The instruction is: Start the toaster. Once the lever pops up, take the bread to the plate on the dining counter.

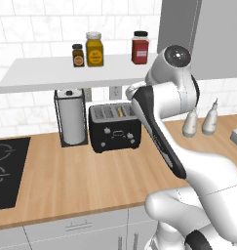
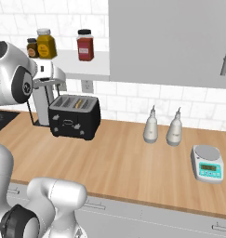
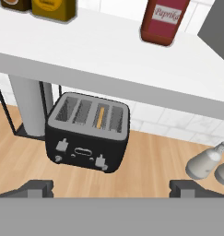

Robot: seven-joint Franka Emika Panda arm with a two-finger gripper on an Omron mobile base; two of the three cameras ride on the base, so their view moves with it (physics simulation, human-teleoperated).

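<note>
The black toaster [image 1: 115,128] [image 2: 74,117] stands on the wood counter against the tiled wall, under a white shelf. In the hand view the toaster [image 3: 88,138] lies ahead and below. A thin tan slice of bread [image 3: 101,116] stands in its third slot from the left. The bread's edge [image 1: 121,111] also shows in a slot from the left base. My gripper [image 3: 111,190] hovers in front of and above the toaster, apart from it. It is open, fingertips [image 3: 37,188] wide apart with nothing between them. The plate and the dining counter are out of view.
A paper towel roll [image 1: 72,117] in a black wire holder stands just left of the toaster. The white shelf [image 1: 51,73] overhead carries three spice jars. Two grey shakers [image 2: 163,128] and a kitchen scale [image 2: 207,163] sit to the right. A black cooktop [image 1: 5,171] is at the left.
</note>
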